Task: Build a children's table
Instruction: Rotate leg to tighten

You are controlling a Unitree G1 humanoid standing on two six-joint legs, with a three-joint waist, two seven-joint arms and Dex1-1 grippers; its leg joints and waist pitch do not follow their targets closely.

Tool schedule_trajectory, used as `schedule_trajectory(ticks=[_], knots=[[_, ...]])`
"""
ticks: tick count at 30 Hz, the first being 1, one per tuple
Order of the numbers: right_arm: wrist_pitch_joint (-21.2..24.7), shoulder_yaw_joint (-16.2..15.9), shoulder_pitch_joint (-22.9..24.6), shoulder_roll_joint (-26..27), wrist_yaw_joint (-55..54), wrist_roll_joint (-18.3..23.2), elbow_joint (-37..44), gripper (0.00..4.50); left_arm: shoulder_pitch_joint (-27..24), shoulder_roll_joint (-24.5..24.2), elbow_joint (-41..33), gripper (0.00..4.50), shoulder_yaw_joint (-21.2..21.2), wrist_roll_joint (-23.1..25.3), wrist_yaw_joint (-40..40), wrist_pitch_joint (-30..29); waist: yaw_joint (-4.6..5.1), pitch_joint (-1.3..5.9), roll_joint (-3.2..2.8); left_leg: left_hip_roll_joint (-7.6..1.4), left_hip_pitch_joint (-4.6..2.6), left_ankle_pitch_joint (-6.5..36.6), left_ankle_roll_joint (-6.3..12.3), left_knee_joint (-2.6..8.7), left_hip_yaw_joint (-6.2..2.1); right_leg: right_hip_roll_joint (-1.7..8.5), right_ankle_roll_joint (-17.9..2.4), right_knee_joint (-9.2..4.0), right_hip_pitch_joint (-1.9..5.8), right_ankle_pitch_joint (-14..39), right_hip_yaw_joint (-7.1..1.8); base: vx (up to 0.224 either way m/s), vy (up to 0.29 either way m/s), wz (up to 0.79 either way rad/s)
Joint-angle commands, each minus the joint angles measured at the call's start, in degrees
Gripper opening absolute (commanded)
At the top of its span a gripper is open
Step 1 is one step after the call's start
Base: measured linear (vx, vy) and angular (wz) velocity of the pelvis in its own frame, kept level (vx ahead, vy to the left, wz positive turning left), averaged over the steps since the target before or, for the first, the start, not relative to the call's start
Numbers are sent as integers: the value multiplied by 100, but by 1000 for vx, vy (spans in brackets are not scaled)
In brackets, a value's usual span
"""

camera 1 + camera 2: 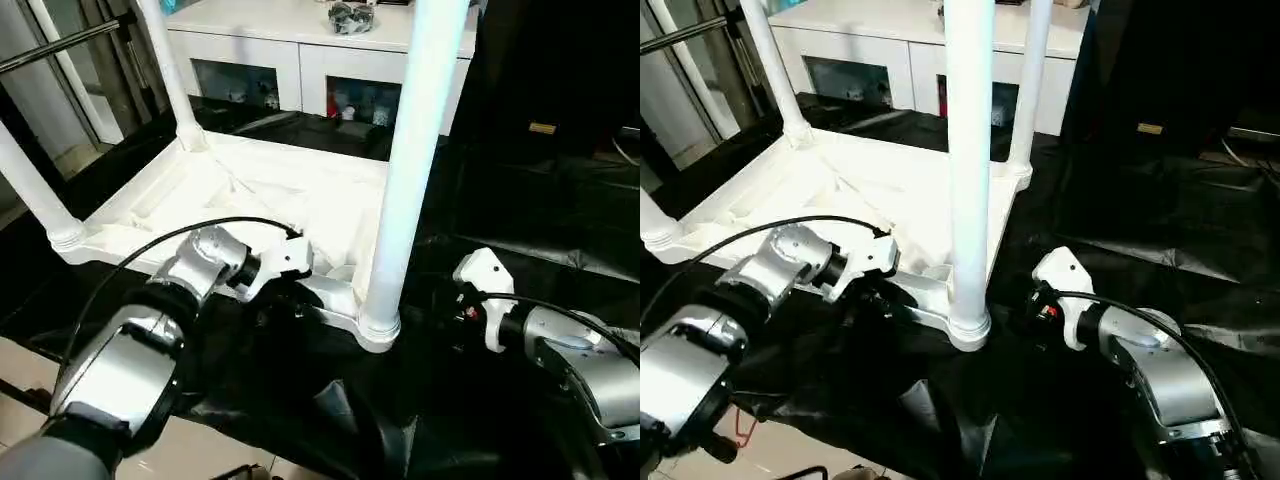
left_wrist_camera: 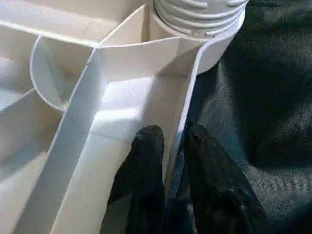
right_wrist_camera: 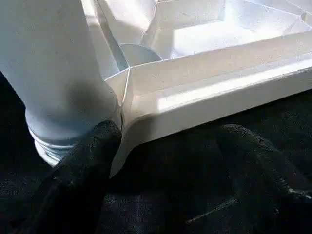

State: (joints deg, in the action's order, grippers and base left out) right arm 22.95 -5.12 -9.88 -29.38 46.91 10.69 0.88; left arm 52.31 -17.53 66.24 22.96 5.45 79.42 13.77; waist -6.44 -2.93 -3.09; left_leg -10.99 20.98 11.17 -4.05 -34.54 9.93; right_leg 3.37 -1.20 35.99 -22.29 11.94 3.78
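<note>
The upturned children's table (image 1: 250, 195) lies on my black-draped work table (image 1: 1160, 215), legs up, open cloth toward three o'clock. My left gripper (image 2: 168, 146) pinches its near rim; my right gripper (image 3: 165, 146) stands open, one finger near the corner leg (image 1: 405, 170).

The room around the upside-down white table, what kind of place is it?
Probably an indoor lab or workshop: a work surface draped in black cloth, a white cabinet with glass doors behind it, and pale tiled floor.
</note>
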Motion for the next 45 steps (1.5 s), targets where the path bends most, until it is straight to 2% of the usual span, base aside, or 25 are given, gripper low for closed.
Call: schedule_trajectory(ticks=[1, 3, 4, 7, 8, 9, 11, 14, 15, 17, 18, 19, 20, 21, 22, 23, 26, 27, 28, 34, 35, 36, 39, 40, 45], knots=[[-18, -82, -53, -32, 66, 14, 45, 367, 53, -3, 120, 60, 47, 127, -34, -53, -37, 405, 53, -214, -12, 608, 363, 340, -98, 510, -1351, -439, 368, 263, -288, 0, 0, 0], [-74, -87, -67, -19, 59, -6, -14, 367, 45, 24, 136, 41, 10, 100, -45, -367, -42, 401, 46, -218, -21, 606, 377, 341, -96, 519, -1378, -436, 358, 263, -289, 0, 0, 0], [-86, -90, -68, -11, 57, -10, -29, 367, 20, 21, 120, 34, 21, 114, -59, -450, -39, 397, 72, -218, -22, 621, 380, 344, -92, 518, -1379, -443, 359, 309, -292, 0, 0, 0], [-135, -86, -68, 13, 42, -17, -63, 367, -54, -3, 105, 26, 77, 200, -117, -493, -31, 385, 61, -212, -14, 653, 371, 350, -93, 525, -1358, -461, 359, 459, -289, 0, 0, 0], [-108, -68, -71, 36, 69, 37, -85, 367, -115, -23, 102, 20, 89, 253, -136, -584, -22, 379, 80, -207, -19, 683, 369, 354, -87, 521, -1334, -477, 360, 558, -288, 0, 0, 0], [-50, -10, -79, 67, 76, 119, -123, 400, -225, -44, 57, 16, 33, 227, -121, -804, -19, 366, 67, -208, -17, 716, 368, 364, -90, 526, -1313, -492, 357, 716, -282, 0, 0, 0], [4, 60, -93, 71, 83, 185, -172, 400, -346, -27, -46, 14, -158, 32, -127, -1107, -16, 364, 108, -206, -21, 701, 378, 366, -90, 537, -1282, -496, 359, 881, -285, 0, 0, 0], [37, 95, -103, 49, 125, 236, -204, 433, -453, 8, -201, 5, -364, -168, -173, -1386, 17, 358, 95, -199, 2, 679, 383, 368, -90, 537, -1243, -512, 368, 1031, -278, 0, 0, 0], [31, 113, -114, 32, 130, 241, -228, 445, -554, 25, -349, 2, -456, -264, -240, -1515, 19, 363, 168, -202, -6, 634, 408, 371, -93, 542, -1228, -498, 364, 1046, -280, 0, 0, 0], [13, 118, -131, -3, 168, 256, -260, 448, -831, 20, -743, 2, -530, -366, -267, -1668, 51, 352, 139, -204, 4, 637, 433, 369, -91, 538, -1230, -518, 349, 1080, -276, 0, 0, 0], [6, 109, -137, -21, 212, 269, -272, 449, -987, 13, -960, 1, -529, -387, -286, -1701, 67, 356, 222, -214, 5, 641, 443, 377, -84, 537, -1226, -513, 357, 1064, -277, 0, 0, 0], [-2, 87, -140, -40, 275, 283, -273, 450, -1134, 5, -1187, 0, -525, -395, -324, -1744, 71, 350, 169, -217, 7, 631, 474, 377, -89, 540, -1232, -513, 336, 1074, -278, 0, 0, 0], [-13, 58, -139, -57, 338, 292, -260, 450, -1261, 1, -1396, 0, -517, -401, -362, -1780, 81, 351, 159, -235, -10, 684, 487, 380, -85, 537, -1231, -523, 318, 1102, -283, 0, 0, 0], [3, 39, -136, -65, 389, 313, -242, 450, -1358, 6, -1564, 0, -521, -414, -399, -1809, 82, 342, 165, -225, -18, 726, 492, 379, -77, 526, -1201, -536, 309, 1184, -284, 0, 0, 0], [33, -7, -129, -75, 498, 363, -191, 450, -1509, 31, -1831, 0, -550, -451, -496, -1874, 85, 344, 244, -236, -21, 737, 492, 390, -74, 535, -1184, -535, 318, 1213, -285, 0, 0, 0], [77, -69, -118, -78, 621, 430, -107, 450, -1621, 68, -2016, 0, -578, -470, -619, -1901, 75, 327, 198, -240, -23, 774, 500, 392, -80, 542, -1161, -541, 297, 1348, -285, 0, 0, 0], [155, -213, -149, 2, 836, 576, 37, 450, -1954, 127, -2544, 0, -602, -392, -948, -2005, 67, 329, 232, -252, -23, 781, 502, 404, -85, 549, -1022, -550, 296, 1602, -292, 0, 0, 0], [158, -225, -157, 12, 847, 581, 37, 450, -1975, 129, -2576, 0, -601, -385, -968, -2009, 80, 316, 220, -255, -16, 794, 497, 414, -85, 538, -970, -567, 271, 1658, -295, 0, 0, 0], [151, -277, -194, 49, 880, 573, 19, 450, -2065, 126, -2746, 0, -607, -381, -1044, -2082, 88, 315, 243, -245, -25, 826, 471, 419, -80, 529, -938, -575, 260, 1733, -294, 0, 0, 0], [-40, -468, -517, 252, 553, 159, -525, 450, -2324, 78, -3344, 0, -579, -391, -1183, -2331, 126, 324, 234, -221, -7, 738, 399, 424, -81, 529, -912, -562, 251, 1690, -289, 0, 0, 0], [-67, -493, -570, 263, 525, 122, -608, 432, -2369, 62, -3468, 0, -570, -369, -1218, -2394, 119, 325, 230, -222, -21, 726, 399, 419, -76, 528, -920, -569, 245, 1680, -298, 0, 0, 0], [-67, -493, -570, 263, 525, 122, -608, 422, -2369, 62, -3468, 0, -570, -369, -1218, -2394, 114, 329, 259, -226, -19, 705, 403, 418, -72, 524, -917, -558, 251, 1638, -301, 0, 0, 0], [-166, -506, -714, 342, 437, 45, -836, 411, -2447, 8, -3667, 0, -560, -334, -1249, -2482, 100, 339, 227, -237, -18, 605, 416, 417, -71, 518, -976, -528, 241, 1358, -305, 0, 0, 0], [-185, -516, -768, 388, 434, 31, -912, 385, -2462, 0, -3703, 0, -559, -343, -1248, -2505, 107, 340, 229, -229, -13, 607, 415, 417, -70, 516, -985, -526, 250, 1324, -301, 0, 0, 0], [-280, -549, -850, 463, 406, -14, -1070, 352, -2496, -15, -3805, 0, -561, -366, -1277, -2594, 111, 337, 236, -230, -14, 669, 415, 419, -68, 527, -1016, -529, 261, 1252, -306, 0, 0, 0]])
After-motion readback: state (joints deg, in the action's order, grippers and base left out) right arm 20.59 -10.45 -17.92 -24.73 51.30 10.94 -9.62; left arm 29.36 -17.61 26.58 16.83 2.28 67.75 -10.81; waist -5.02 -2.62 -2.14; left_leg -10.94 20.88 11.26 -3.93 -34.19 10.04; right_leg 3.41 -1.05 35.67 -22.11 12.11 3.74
